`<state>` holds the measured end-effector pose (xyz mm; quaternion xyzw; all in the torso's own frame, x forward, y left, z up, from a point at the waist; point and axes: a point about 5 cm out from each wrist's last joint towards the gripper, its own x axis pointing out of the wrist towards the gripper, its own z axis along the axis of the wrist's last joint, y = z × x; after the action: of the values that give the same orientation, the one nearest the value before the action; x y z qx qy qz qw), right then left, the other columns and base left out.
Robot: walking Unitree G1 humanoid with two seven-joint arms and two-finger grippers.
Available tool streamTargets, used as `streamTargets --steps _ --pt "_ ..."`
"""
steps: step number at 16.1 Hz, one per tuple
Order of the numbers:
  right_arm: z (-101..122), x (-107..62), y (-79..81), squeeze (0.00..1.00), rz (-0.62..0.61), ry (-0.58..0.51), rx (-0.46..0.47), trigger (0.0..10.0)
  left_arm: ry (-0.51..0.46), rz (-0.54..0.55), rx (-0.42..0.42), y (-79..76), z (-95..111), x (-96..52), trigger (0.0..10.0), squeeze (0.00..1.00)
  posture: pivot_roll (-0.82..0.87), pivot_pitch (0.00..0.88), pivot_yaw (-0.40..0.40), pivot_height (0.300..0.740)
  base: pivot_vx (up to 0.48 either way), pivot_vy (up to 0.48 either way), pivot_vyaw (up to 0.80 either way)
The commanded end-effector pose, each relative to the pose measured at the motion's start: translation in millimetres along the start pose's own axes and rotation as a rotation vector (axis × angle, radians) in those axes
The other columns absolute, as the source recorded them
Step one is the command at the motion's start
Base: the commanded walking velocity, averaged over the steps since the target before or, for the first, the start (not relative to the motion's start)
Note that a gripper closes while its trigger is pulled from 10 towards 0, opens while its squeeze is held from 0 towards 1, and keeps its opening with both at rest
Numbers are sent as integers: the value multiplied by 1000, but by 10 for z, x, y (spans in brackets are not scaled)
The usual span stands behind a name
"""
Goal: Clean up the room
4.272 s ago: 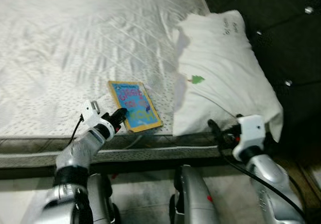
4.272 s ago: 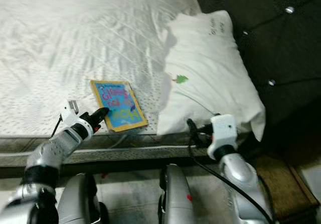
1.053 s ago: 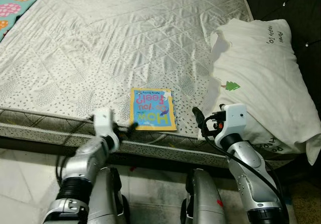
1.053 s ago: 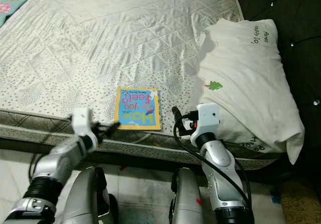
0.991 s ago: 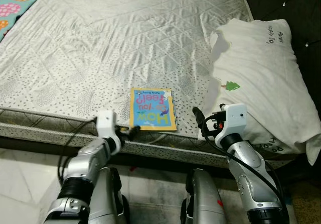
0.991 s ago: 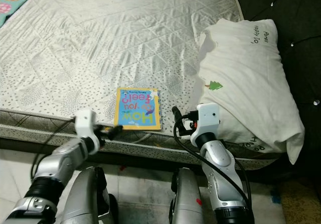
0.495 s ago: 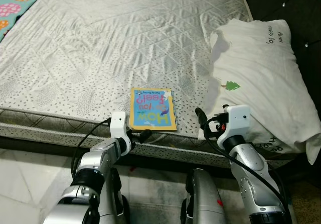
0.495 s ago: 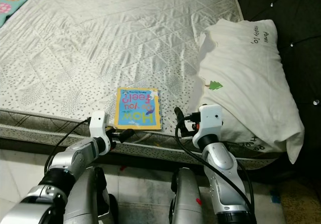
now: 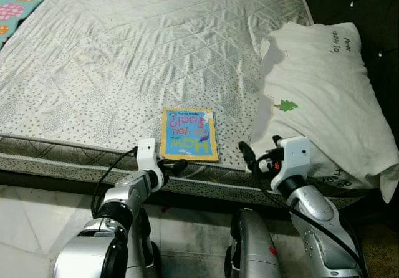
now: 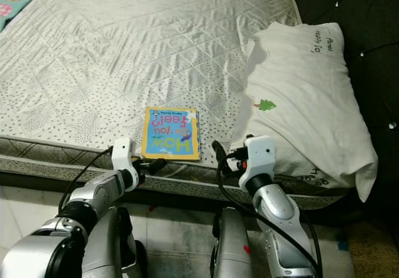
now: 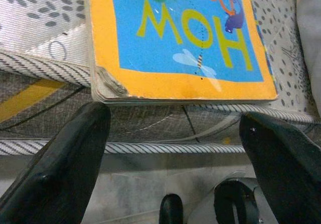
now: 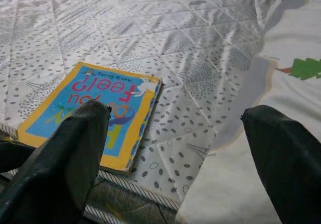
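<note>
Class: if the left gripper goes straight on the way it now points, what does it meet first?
Probably the near edge of the book: the open left gripper points at it from just above mattress level, though exact height is unclear.

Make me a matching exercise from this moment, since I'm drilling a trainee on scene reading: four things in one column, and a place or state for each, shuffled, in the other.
Things:
1. book
2. pillow
3. left gripper
4. right gripper

Places or states:
A. open, at the mattress edge just in front of the book's near edge
B. lies flat near the mattress's front edge, title upside down to the robot
C. open, between the book and the pillow
D. white, at the bed's right end by the dark headboard

Pairs: 1-B, 2-D, 3-A, 4-C
</note>
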<state>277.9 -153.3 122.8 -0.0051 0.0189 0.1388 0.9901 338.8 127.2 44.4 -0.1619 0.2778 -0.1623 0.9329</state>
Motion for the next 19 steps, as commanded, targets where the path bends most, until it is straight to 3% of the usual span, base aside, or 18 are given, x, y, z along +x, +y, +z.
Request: streamTargets --steps 1,6,15,17,19 --pt "50 -37 -23 0 -7 -12 -9 10000 12 0 1 -9 -19 10 10000 0 -248 188 -30 585 0 0 0" --pt "60 -87 -36 0 -13 -4 -13 10000 12 60 -6 104 5 -20 10000 0 -261 196 -25 585 0 0 0" --pt "53 -100 -33 0 -21 6 -20 10000 -46 286 -53 544 195 -216 10000 0 -261 201 -28 585 0 0 0" --pt "52 -100 -34 0 -22 9 -20 10000 -34 308 -114 591 174 -242 10000 0 -265 201 -27 585 0 0 0" --pt "48 -100 -38 0 -23 10 -21 10000 -21 297 -117 565 159 -227 10000 0 -264 202 -27 585 0 0 0"
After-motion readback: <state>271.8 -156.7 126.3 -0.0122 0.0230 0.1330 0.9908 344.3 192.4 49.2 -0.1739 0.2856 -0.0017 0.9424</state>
